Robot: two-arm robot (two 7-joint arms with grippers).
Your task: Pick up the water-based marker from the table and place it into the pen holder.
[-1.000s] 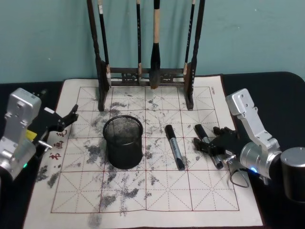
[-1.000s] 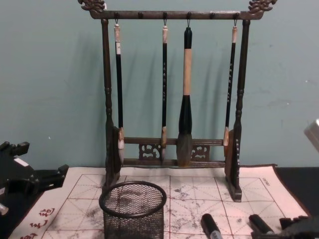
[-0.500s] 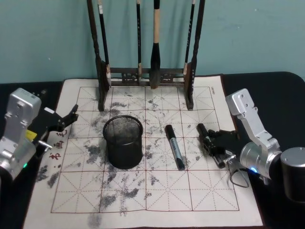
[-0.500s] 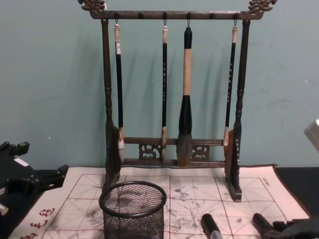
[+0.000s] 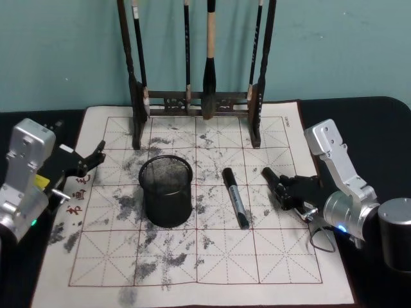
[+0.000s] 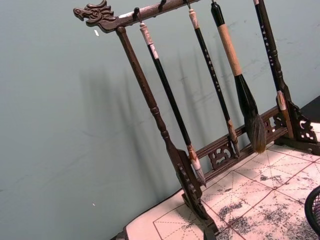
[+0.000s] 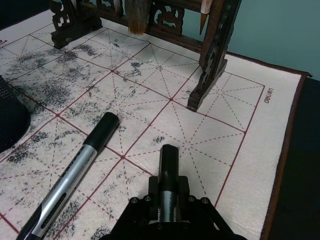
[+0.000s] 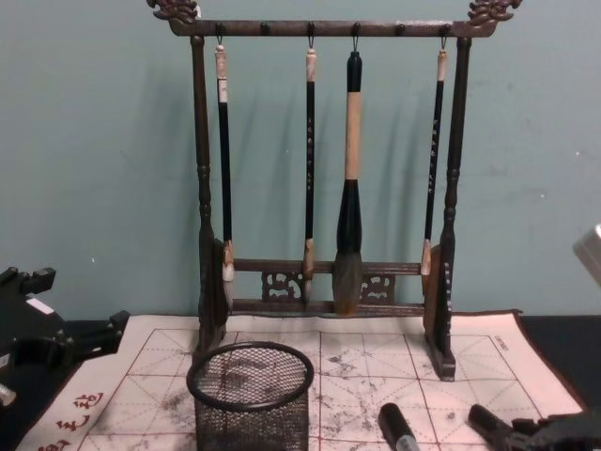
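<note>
there were two water-based markers: a first marker and a second marker (this one sat between the fingers of the right claw). one pen holder, one brush rack, four hanging brushes, one gridded mat, one counter, and two claws, counting the left claw.
</note>
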